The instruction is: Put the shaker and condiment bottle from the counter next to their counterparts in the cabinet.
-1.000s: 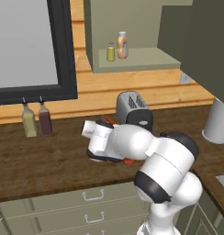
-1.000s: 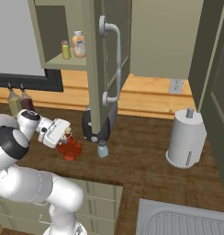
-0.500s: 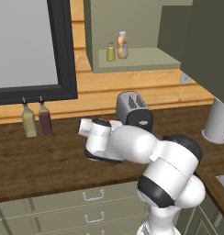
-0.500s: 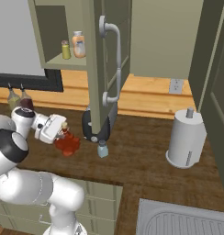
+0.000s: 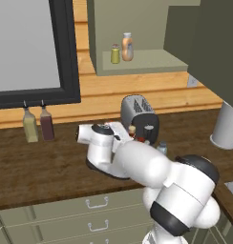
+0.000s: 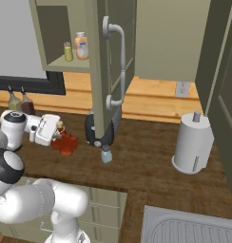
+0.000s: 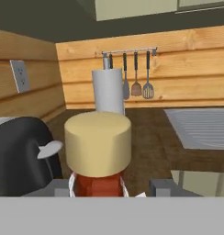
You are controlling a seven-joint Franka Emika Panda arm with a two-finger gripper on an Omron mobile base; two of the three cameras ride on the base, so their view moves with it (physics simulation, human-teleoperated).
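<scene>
My gripper point(image 6: 56, 135) is shut on the neck of the condiment bottle point(image 6: 65, 143), a dark red ribbed bottle with a cork stopper point(image 7: 99, 148), held low over the counter point(image 6: 146, 166) left of the toaster. Both fingertips point(image 7: 59, 186) flank the red neck point(image 7: 99, 185) in the hand view. The pale blue-grey shaker point(image 6: 106, 154) stands on the counter in front of the toaster, also seen as shaker point(image 5: 161, 147). In the open cabinet point(image 5: 147, 62) stand the counterparts, a yellow-green shaker point(image 5: 115, 54) and an orange bottle point(image 5: 127, 46).
A dark toaster point(image 5: 140, 119) stands right of the held bottle. The open cabinet door point(image 6: 111, 71) hangs over it. A paper towel roll point(image 6: 193, 142) and a sink point(image 6: 184, 228) are to the right. Two slim bottles point(image 5: 37, 125) stand by the wall at left.
The arm has swung left, carrying the condiment bottle left and a little up, away from the toaster. The shaker has stayed put.
</scene>
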